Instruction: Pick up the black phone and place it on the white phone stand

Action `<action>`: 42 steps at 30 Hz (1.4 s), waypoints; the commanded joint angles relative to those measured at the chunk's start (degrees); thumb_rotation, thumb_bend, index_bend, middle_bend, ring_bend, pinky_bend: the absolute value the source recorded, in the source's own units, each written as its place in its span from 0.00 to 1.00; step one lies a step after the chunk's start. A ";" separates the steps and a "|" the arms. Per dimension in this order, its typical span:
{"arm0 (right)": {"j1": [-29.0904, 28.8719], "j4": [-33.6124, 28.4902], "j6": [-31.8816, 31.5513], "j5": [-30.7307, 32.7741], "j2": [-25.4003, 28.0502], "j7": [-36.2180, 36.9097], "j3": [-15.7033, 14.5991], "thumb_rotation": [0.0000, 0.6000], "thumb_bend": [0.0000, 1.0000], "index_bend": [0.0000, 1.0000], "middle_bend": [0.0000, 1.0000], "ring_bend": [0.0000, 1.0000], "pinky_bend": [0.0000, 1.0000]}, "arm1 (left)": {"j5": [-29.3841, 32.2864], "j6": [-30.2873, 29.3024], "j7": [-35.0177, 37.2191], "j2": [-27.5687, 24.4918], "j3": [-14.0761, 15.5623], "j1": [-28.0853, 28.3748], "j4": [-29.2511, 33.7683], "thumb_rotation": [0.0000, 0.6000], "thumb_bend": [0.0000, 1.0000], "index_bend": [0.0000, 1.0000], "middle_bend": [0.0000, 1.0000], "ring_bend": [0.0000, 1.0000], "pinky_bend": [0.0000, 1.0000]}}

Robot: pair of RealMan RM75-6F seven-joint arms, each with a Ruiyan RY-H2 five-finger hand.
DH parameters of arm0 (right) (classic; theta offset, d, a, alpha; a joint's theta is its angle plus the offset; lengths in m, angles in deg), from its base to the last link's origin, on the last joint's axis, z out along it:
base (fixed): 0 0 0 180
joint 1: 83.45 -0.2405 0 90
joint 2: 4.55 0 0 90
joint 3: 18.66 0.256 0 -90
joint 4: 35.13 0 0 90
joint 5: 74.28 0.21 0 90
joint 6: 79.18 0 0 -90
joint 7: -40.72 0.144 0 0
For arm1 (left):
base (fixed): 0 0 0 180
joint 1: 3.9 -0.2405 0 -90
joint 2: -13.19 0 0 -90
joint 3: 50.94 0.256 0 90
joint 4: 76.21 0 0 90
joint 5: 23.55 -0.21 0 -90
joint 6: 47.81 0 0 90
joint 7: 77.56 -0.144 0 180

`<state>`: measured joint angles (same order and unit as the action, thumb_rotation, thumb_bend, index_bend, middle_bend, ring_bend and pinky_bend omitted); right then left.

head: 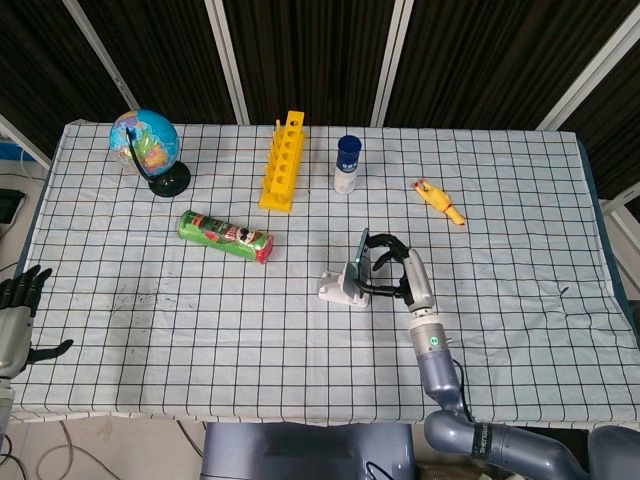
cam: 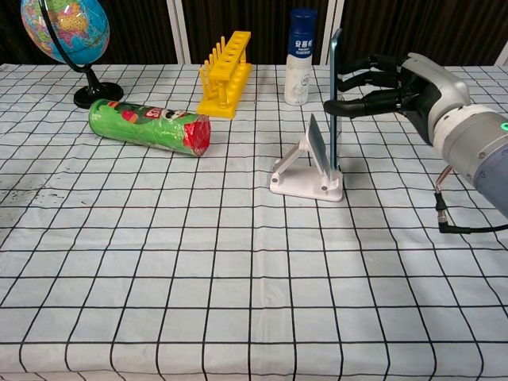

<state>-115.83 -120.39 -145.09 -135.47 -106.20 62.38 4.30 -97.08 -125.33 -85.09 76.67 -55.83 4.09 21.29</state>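
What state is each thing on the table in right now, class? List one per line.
Black phone: upright, on edge, held just above the stand.
White phone stand: on the table, holding nothing yet.
Right robot hand: grips the phone.
Left robot hand: open, off the table edge.
Green can: lying on its side.
Bottle: upright, capped.
Globe: upright.

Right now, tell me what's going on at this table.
The right hand holds the black phone upright, edge-on to the chest camera, right at the white phone stand. The phone's lower end is down by the stand's front lip, but whether it is seated I cannot tell, and the hand grips it. The left hand hangs open off the table's edge, holding nothing.
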 commanded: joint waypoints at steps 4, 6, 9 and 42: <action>-0.06 0.85 -0.04 0.51 -1.36 -0.28 0.24 1.00 0.25 0.75 0.74 0.55 0.17 | 0.10 0.20 0.15 -0.10 0.01 0.10 0.00 1.00 0.00 0.00 0.00 0.00 0.00; -0.02 1.01 -0.18 0.47 -1.73 -0.30 0.28 1.00 0.25 0.75 0.74 0.55 0.17 | 0.13 0.24 0.22 -0.13 0.00 0.13 -0.01 1.00 0.00 0.00 0.00 0.00 0.00; 0.06 1.19 -0.29 0.26 -2.16 -0.38 0.15 1.00 0.25 0.75 0.74 0.55 0.17 | 0.19 0.29 0.29 -0.16 0.00 0.16 -0.02 1.00 0.00 0.00 0.00 0.00 0.00; 1.26 5.74 -1.25 -3.63 -5.61 1.45 -0.99 1.00 0.25 0.75 0.73 0.53 0.17 | 0.42 0.21 0.97 -0.40 -0.08 0.23 -0.02 1.00 0.00 0.00 0.00 0.00 0.00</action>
<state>-114.58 -114.69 -146.35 -139.06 -111.79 63.81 3.31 -96.66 -125.12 -84.12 76.28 -55.91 4.32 21.28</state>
